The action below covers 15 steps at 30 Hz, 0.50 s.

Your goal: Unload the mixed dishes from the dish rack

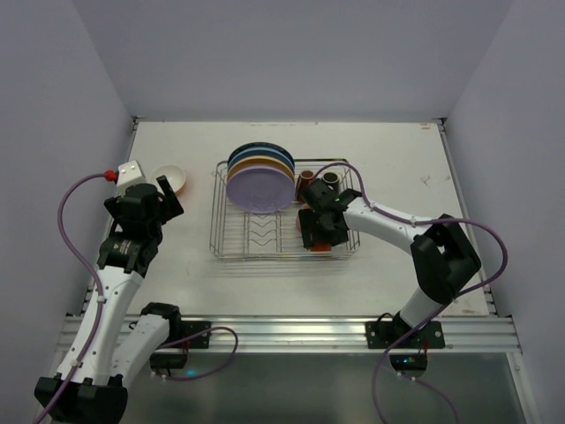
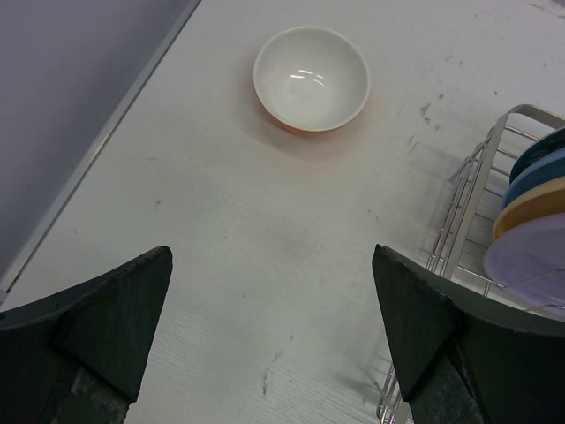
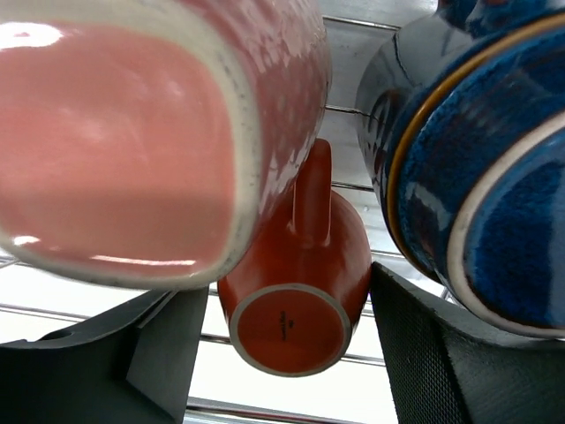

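White surface (image 1: 397, 159) is sitting between pale walls (image 1: 265, 53). Dish rack (image 1: 282, 255) is holding 4 plates (image 1: 259, 187); orange bowl (image 2: 311, 78) is resting left of it. Left fingers (image 2: 115, 327) are spreading wide; right fingers (image 3: 441, 353) are straddling an orange cup (image 3: 296, 300).

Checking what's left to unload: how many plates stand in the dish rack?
4, on edge at the left end of the dish rack: lavender plate in front, then yellow plate, blue plate, dark plate. Another could hide behind.
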Tool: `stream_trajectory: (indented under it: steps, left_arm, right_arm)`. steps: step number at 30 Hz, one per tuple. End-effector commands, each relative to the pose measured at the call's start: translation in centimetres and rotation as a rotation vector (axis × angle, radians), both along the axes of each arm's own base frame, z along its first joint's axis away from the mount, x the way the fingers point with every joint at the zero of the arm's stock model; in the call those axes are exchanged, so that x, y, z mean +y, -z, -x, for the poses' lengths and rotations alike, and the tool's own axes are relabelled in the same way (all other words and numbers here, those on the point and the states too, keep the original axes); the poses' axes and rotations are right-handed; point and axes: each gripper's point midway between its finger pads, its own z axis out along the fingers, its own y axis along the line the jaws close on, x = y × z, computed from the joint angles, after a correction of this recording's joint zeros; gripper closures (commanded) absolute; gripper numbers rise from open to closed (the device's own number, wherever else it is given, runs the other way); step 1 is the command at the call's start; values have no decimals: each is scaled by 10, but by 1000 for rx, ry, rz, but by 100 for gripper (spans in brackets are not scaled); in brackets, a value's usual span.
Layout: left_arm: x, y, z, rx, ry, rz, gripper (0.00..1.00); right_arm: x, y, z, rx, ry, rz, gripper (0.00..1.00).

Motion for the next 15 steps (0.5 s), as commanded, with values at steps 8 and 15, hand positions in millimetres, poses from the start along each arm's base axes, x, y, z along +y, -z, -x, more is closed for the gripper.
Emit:
stream_trajectory:
  steps: [8,15]
  left_arm:
    - [2,-15,-4,-57,-9,-17,0]
    - [2,-15,-4,-58,-8,-17,0]
  right_arm:
    - [3,9,-2,2,-20,3,42]
    - [3,-5,-3,-19,-26,-8,59]
